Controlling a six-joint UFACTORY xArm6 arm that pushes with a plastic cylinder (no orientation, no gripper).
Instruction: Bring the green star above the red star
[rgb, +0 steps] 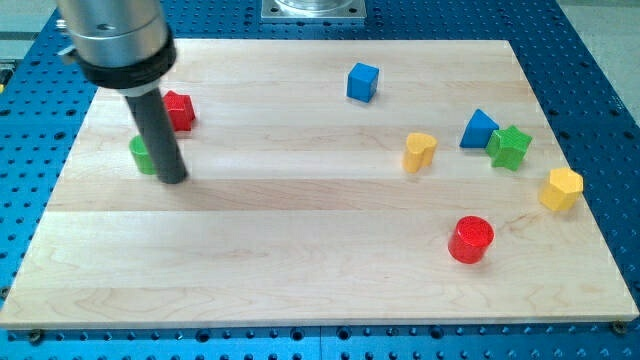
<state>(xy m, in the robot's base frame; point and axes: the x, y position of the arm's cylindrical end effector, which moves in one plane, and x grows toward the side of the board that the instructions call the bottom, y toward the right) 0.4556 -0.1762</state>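
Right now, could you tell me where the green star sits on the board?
The green star lies near the view's right edge, touching the blue triangular block on its left, with the yellow block below-right of it.

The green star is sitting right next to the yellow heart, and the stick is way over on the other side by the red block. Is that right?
Not quite. In the camera view the green star sits right next to the blue triangle block, not the yellow heart, which lies apart, further toward the view's left. The rest holds: my tip is far off at the view's left, by the red block.

Pale smooth wooden board (300, 260)
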